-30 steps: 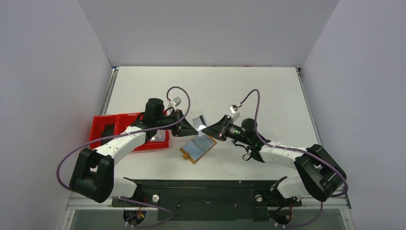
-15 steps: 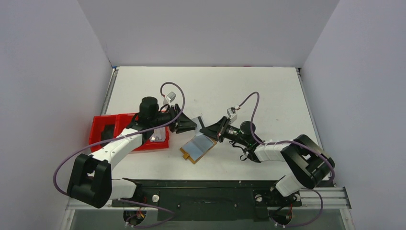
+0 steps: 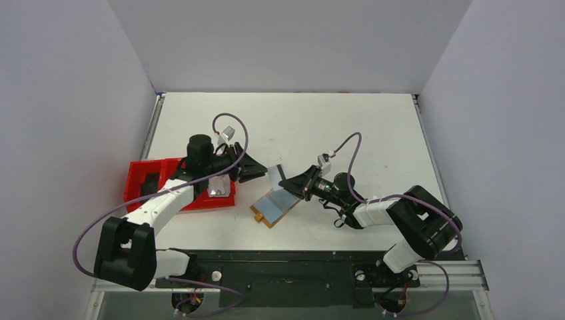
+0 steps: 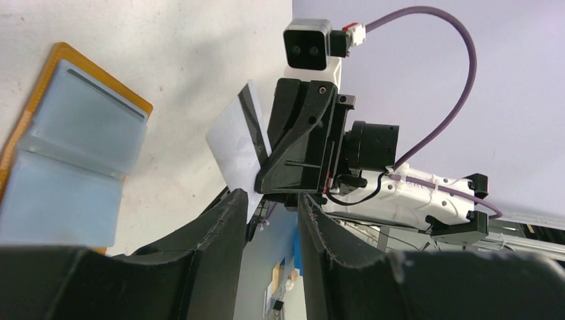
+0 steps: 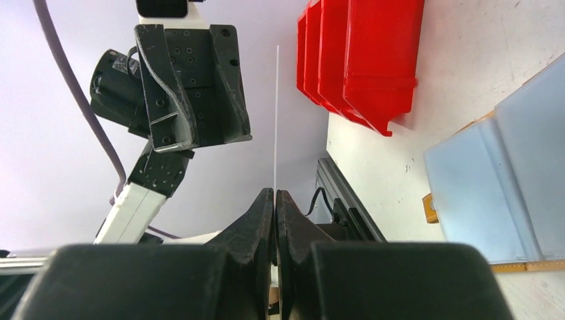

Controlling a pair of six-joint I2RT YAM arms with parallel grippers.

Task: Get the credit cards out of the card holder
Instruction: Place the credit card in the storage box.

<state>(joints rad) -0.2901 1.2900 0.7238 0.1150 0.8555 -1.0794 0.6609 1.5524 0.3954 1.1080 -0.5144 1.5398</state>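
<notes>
The card (image 3: 275, 175) has been released by the left gripper (image 3: 256, 172), now partly open, empty and drawn back; it is held on edge by the right gripper (image 5: 274, 193), closed tight on it, well above the open card holder (image 3: 274, 205); the handover is judged complete.

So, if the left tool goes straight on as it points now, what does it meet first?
Most likely the pale credit card held by the right tool, straight ahead of the left tool; depth is unclear.
</notes>
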